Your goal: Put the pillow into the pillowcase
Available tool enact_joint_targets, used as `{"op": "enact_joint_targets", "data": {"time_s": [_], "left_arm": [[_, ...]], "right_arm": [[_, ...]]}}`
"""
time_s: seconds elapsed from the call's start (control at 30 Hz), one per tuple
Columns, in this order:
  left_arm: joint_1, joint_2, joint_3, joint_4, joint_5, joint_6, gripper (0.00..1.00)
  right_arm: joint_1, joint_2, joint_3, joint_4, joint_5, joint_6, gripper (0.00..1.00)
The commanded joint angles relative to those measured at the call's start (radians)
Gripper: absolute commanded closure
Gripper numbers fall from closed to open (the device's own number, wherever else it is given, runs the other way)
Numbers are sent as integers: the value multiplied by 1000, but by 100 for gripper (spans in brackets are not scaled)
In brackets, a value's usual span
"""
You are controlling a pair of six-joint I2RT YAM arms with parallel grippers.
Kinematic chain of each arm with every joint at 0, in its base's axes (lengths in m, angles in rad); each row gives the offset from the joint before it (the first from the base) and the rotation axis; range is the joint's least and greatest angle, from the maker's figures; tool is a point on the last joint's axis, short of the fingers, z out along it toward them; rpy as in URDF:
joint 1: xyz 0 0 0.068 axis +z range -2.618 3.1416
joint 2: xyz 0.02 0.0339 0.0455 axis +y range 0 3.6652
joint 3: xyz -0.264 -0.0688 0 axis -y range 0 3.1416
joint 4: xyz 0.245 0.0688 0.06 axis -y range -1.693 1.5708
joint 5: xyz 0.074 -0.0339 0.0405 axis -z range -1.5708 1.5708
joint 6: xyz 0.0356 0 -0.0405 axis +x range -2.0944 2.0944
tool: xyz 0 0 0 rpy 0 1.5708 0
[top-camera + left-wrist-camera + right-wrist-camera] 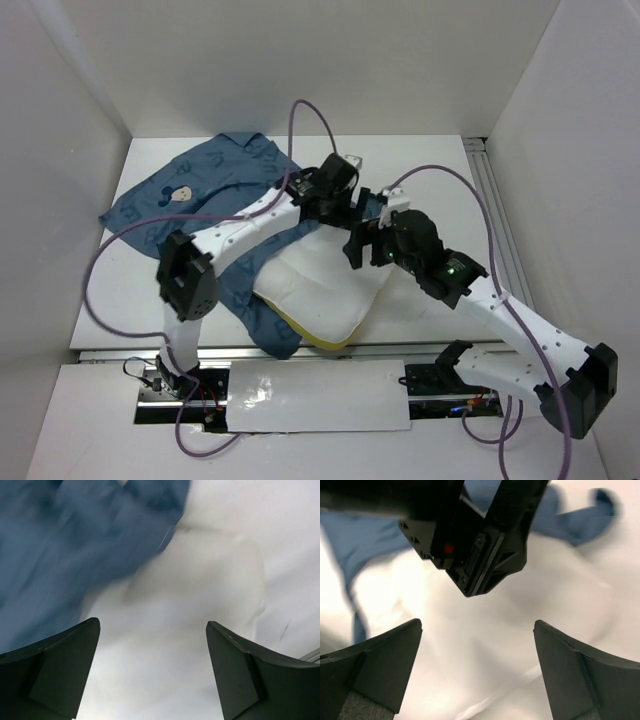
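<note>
Though askew, pillow [320, 285] yellow-seam nearward.

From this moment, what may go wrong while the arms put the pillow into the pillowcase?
1. The right claw and the left claw are very near each other above the pillow; they may collide.
2. The pillow's yellow band lies at the near edge of the table; a pull might drag it off.
3. Both claws are open and the pillowcase seems partly trapped under the pillow, so opening it may be hard.
</note>
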Motion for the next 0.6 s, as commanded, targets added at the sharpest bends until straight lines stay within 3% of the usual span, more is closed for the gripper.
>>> {"op": "enact_joint_targets", "data": {"time_s": [0.0, 0.03, 0.07, 0.13, 0.17, 0.27, 0.37, 0.57], "left_arm": [[-40, -293, -154, -69, -190, -126, 0], [-51, -365, -321, -88, -293, -232, 0], [-75, -515, -410, -100, -339, -297, 1], [-89, -654, -632, -197, -405, -502, 3], [-100, -777, -694, -244, -419, -576, 5], [-130, -916, -883, -409, -431, -810, 8], [-143, -1006, -1017, -465, -419, -929, 8], [-143, -963, -1202, -436, -316, -1039, 5]], "right_arm": [[115, -11, 0, -90, -62, -51, 0], [150, 4, 0, -90, -50, -60, 0], [218, 27, 0, -81, -22, -72, 0], [292, 61, 21, -90, 30, -92, 0], [360, 96, 44, -101, 106, -101, 0], [459, 156, 75, -101, 211, -101, 0], [496, 207, 101, -90, 201, -115, 0], [646, 351, 135, -75, 233, -150, 0]]}}
